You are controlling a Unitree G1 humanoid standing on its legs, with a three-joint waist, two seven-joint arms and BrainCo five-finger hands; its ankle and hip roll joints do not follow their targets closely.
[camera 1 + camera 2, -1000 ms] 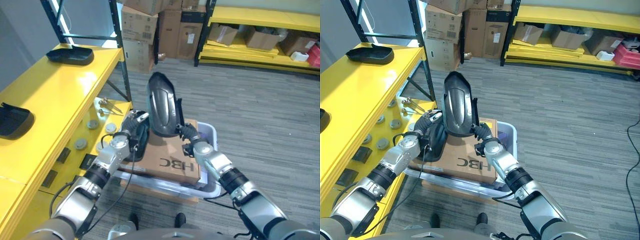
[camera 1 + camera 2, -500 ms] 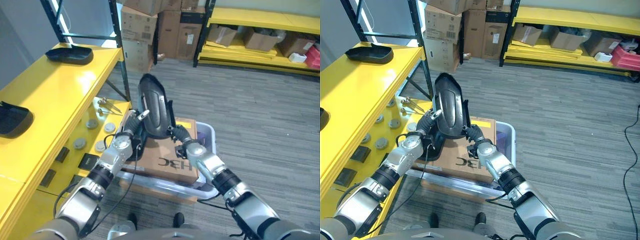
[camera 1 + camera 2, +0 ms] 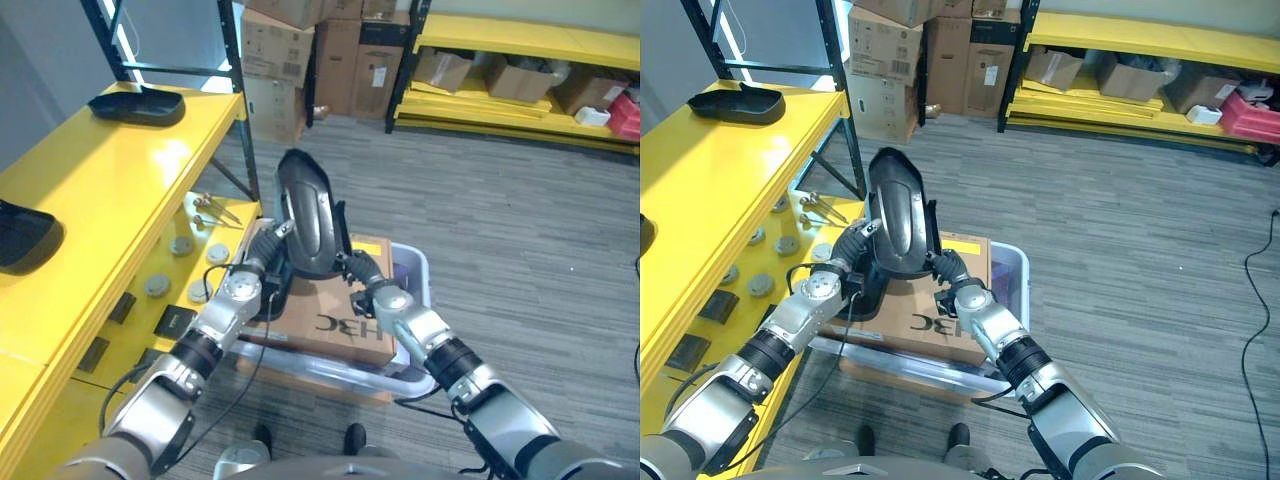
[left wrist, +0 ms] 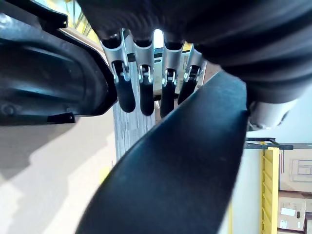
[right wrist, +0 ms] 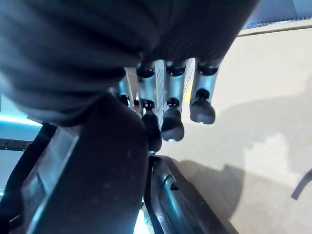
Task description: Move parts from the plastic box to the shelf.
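A long black curved part [image 3: 308, 215] stands upright above the brown cardboard sheet [image 3: 340, 322] that covers the clear plastic box [image 3: 422, 272]. It is held by my right hand. My left hand [image 3: 258, 262] lies against its left side with straight fingers [image 4: 141, 83]. My right hand [image 3: 368, 285] grips its lower right edge, fingers [image 5: 168, 114] closed on it. A second black part [image 3: 870, 288] lies on the cardboard under my left hand. The yellow shelf [image 3: 120, 190] is to the left.
Two black parts [image 3: 137, 104] [image 3: 25, 232] rest on the yellow shelf's top. Its lower level [image 3: 175, 300] holds several round discs and small dark pieces. Black rack posts, cardboard boxes [image 3: 280, 60] and another yellow rack [image 3: 520, 80] stand behind. Grey floor lies to the right.
My right hand has carried the upright black part a little down and to the left, towards the yellow shelf. Over the last half second it has barely moved.
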